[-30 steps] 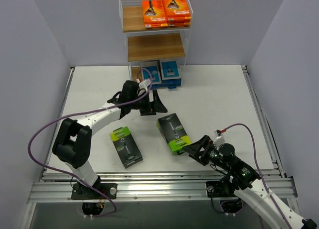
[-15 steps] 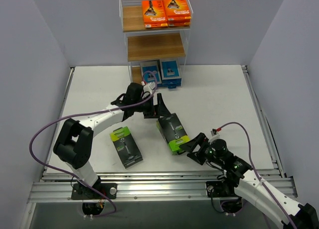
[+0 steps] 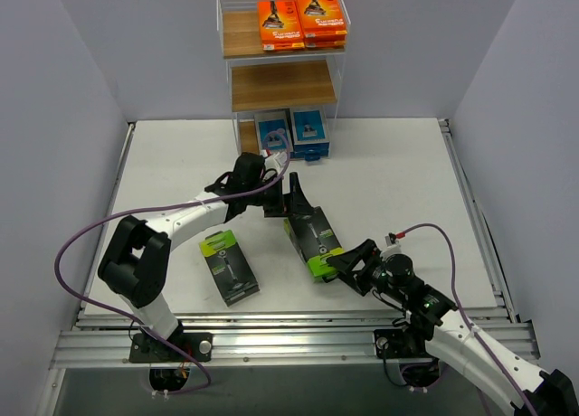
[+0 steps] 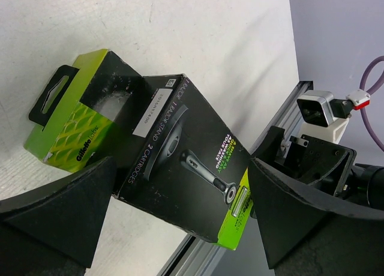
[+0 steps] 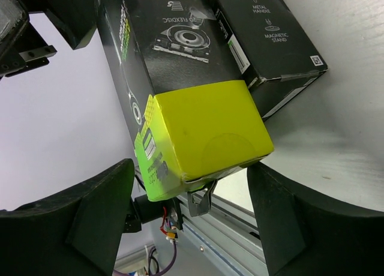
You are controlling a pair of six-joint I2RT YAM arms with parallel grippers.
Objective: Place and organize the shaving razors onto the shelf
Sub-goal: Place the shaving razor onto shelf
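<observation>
- Your left gripper (image 3: 291, 204) is spread open, fingers either side of the far end of the black-and-lime razor pack (image 3: 314, 240) mid-table.
- Your right gripper (image 3: 350, 264) is open around its near lime end.
- A second pack (image 3: 228, 267) lies left of it, and the shelf (image 3: 280, 86) stands far.

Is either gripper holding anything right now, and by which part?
Nothing is clamped. Both are open: the left gripper straddles the far end of the black-and-lime razor pack, the right gripper its near end.
</observation>
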